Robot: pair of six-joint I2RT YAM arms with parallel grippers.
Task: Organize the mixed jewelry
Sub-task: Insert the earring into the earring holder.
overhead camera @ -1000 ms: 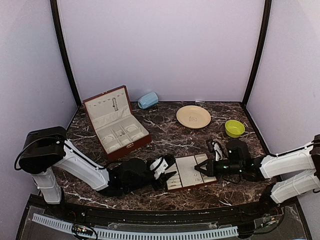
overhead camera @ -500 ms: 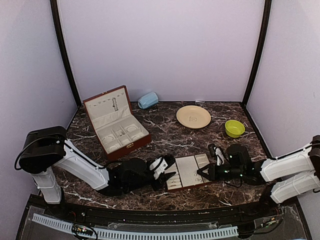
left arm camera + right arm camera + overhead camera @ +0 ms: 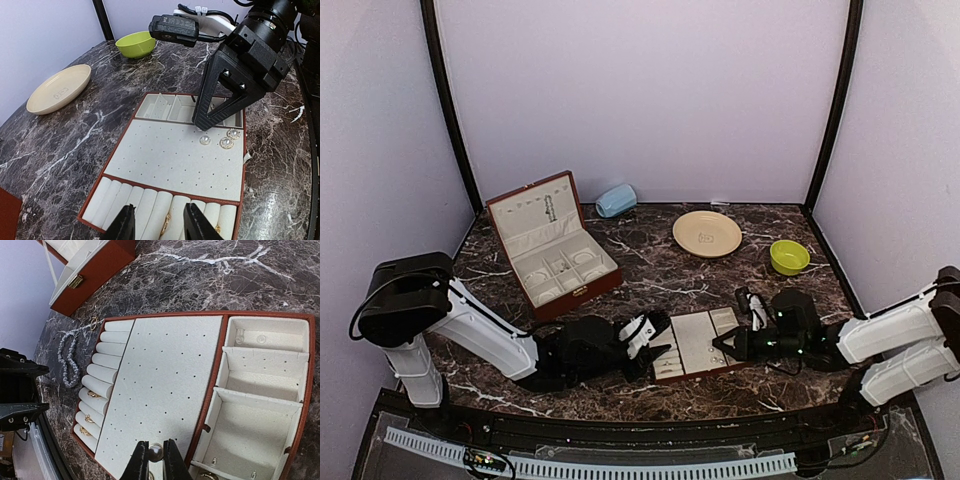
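Observation:
The cream slotted tray (image 3: 695, 343) lies between my two grippers. My right gripper (image 3: 155, 449) is shut on a pearl earring (image 3: 156, 454) and holds it just over the right edge of the tray's pinhole pad (image 3: 165, 380). In the left wrist view the right gripper (image 3: 202, 129) stands over the pad beside three pearl earrings (image 3: 226, 143). My left gripper (image 3: 159, 225) is open and empty over the ring rolls, where gold rings (image 3: 93, 394) sit. A beaded strand (image 3: 67, 357) lies on the marble beside the tray's roll end.
A red-brown box (image 3: 550, 245) stands open at the back left. A blue cylinder (image 3: 616, 200) lies behind it. A cream plate (image 3: 707, 233) and a green bowl (image 3: 789, 257) sit at the back right. Walls close in both sides.
My right gripper has shifted slightly towards the near edge and lower over the tray's pad, with the pearl earring still in it. The left arm has not moved.

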